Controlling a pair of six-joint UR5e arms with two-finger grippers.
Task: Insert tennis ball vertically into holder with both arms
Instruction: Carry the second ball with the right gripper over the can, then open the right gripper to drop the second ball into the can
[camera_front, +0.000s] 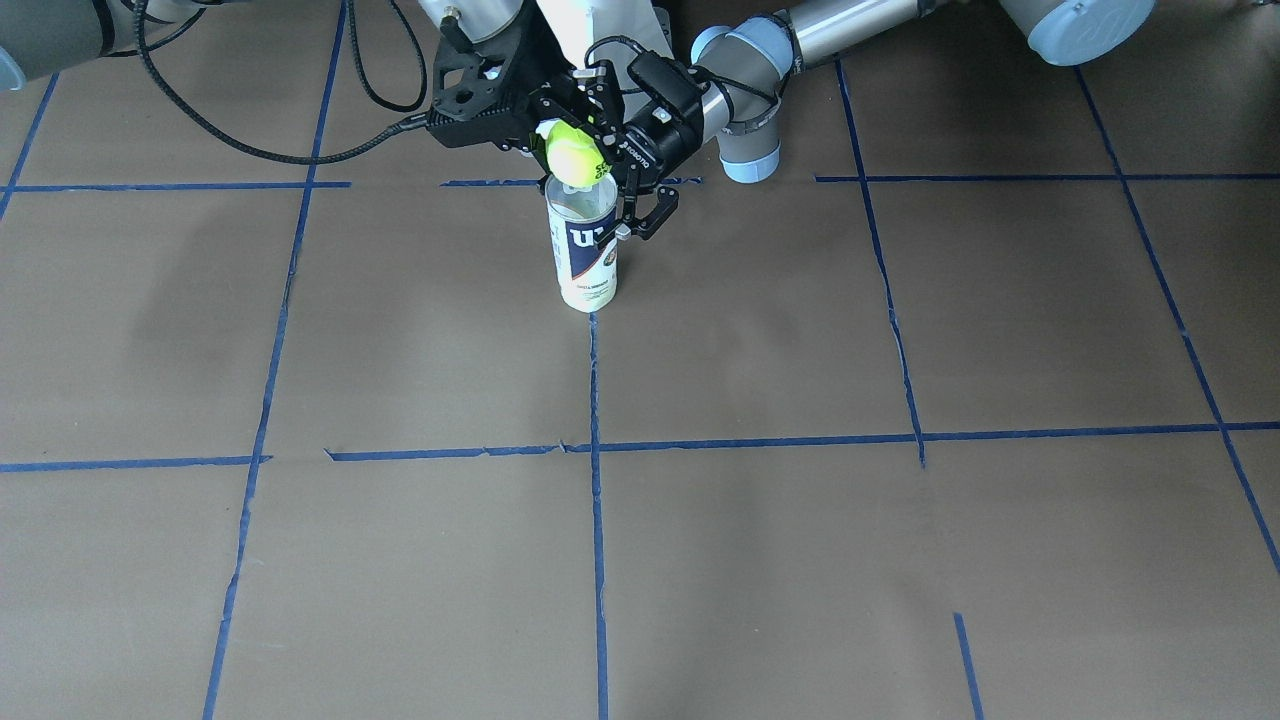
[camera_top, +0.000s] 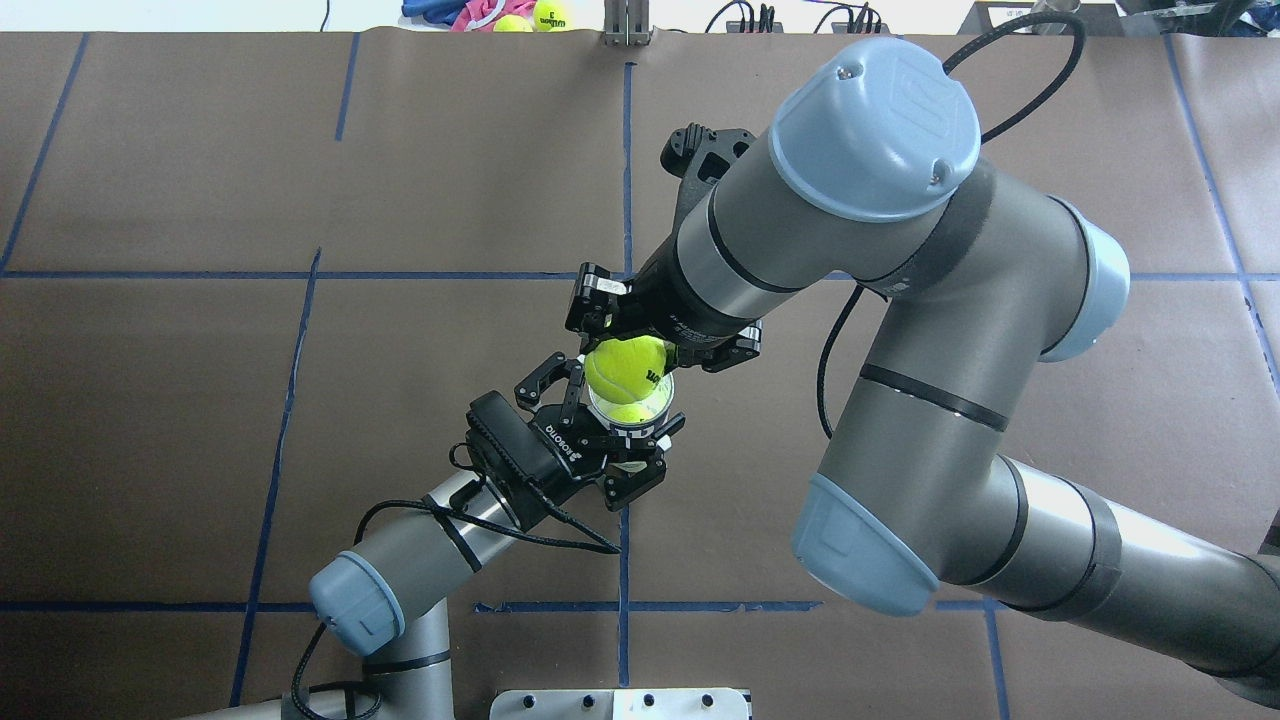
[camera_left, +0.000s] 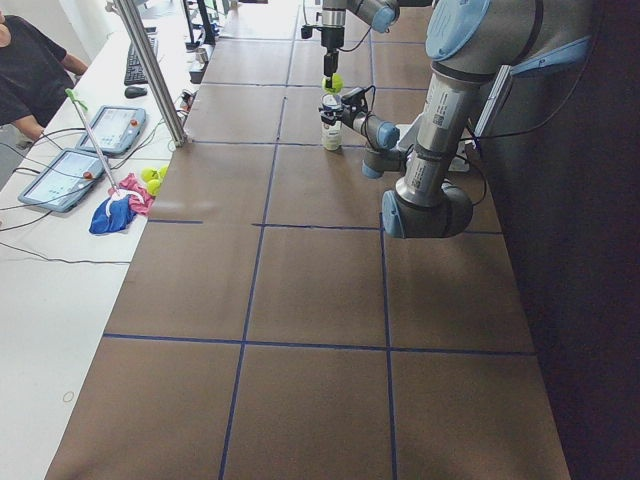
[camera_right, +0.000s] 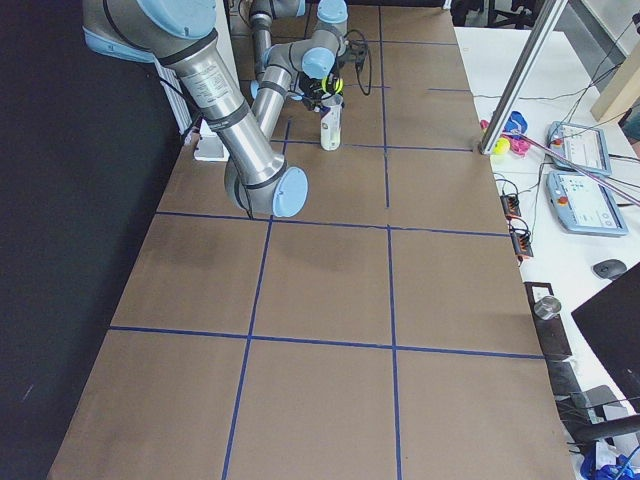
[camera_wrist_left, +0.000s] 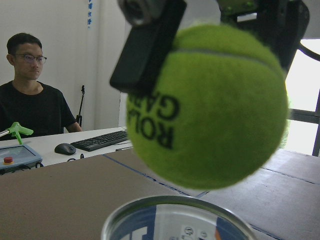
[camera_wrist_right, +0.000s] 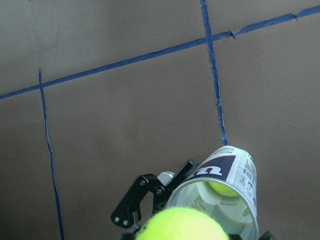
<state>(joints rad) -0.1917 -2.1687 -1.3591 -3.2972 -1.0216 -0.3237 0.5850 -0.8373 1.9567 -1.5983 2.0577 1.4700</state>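
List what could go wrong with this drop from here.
1. The ball, held by the right fingers, looks about as wide as the can mouth and not quite centred; it may catch the rim and roll off.
2. The left fingers are open around the can's top, not holding it; a push down could tilt it.
3. Inside lies another ball, so the new one may bounce back.

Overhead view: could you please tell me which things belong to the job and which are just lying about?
Job: tennis ball, holder, right gripper, left gripper.
Lying about: spare balls, pink cloth, both at the far edge.
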